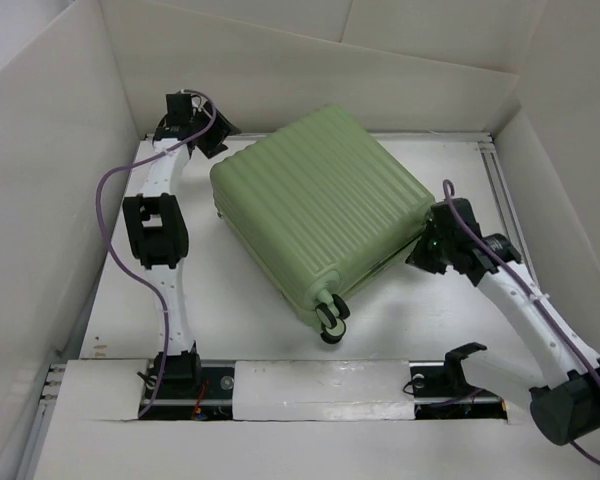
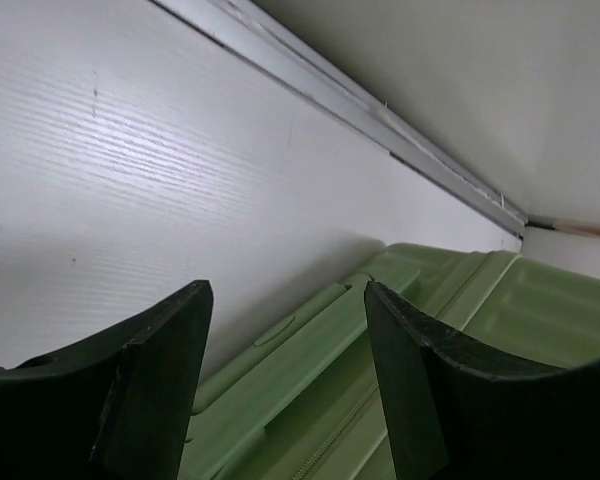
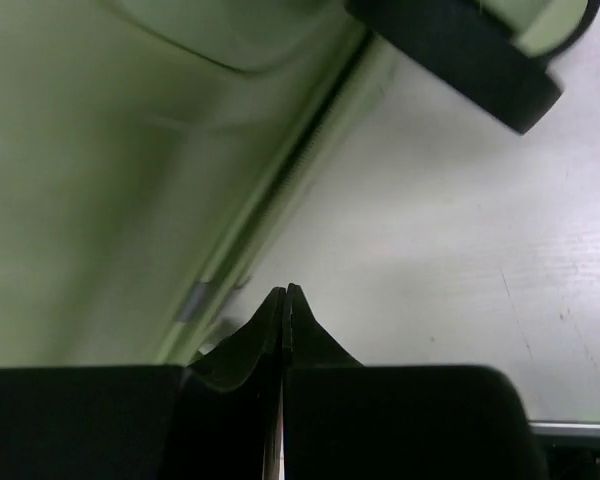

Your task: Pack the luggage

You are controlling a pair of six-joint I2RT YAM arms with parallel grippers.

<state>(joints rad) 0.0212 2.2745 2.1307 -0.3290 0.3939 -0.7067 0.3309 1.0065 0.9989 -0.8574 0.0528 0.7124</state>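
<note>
The luggage is a pale green ribbed hard-shell suitcase lying flat and closed, turned at an angle, with its black-and-green wheels toward the near edge. My left gripper is open and empty at the suitcase's back left corner; in the left wrist view its fingers frame the green edge and handle recess. My right gripper is shut at the suitcase's right side. In the right wrist view its tips are pressed together right beside the zipper seam, with a wheel above.
White board walls enclose the table on the left, back and right. An aluminium rail runs along the back wall's foot and another along the right side. Bare white table lies between the suitcase and the arm bases.
</note>
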